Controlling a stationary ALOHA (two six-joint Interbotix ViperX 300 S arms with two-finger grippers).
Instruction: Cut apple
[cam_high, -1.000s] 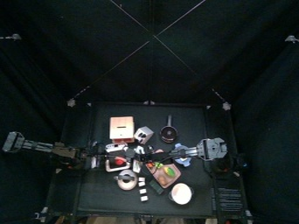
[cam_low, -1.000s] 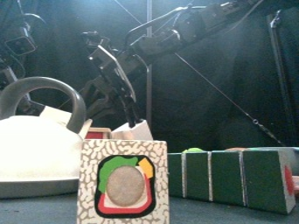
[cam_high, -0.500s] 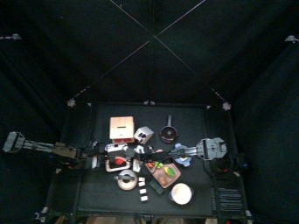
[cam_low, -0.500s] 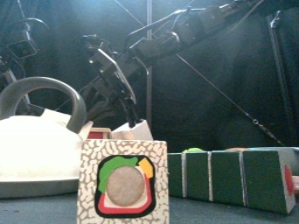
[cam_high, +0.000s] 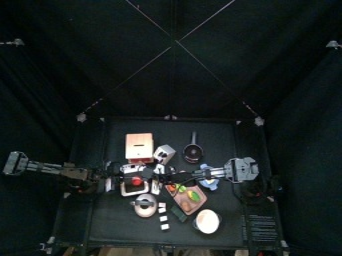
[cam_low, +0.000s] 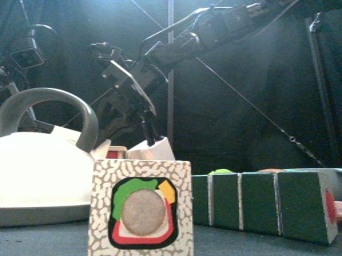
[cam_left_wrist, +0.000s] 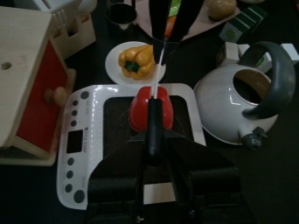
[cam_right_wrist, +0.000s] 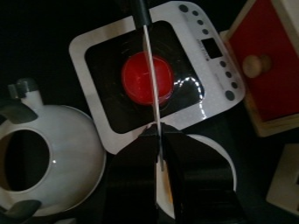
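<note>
Nothing on the table has visibly shifted: the right gripper (cam_right_wrist: 162, 144), pinching the knife (cam_right_wrist: 145, 44) over the apple (cam_right_wrist: 170, 79) on the scale (cam_right_wrist: 100, 52) just ahead of its jaws, should press straight down along the middle, while I cannot tell how the left gripper's (cam_left_wrist: 152, 166) jaws stand.

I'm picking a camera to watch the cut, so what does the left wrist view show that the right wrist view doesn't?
Only the left wrist view: a clear look at the small white plate holding yellow food. Only the right wrist view: the right gripper close up, shut on the knife. Both: the red apple on the white scale, with the white kettle beside it.
</note>
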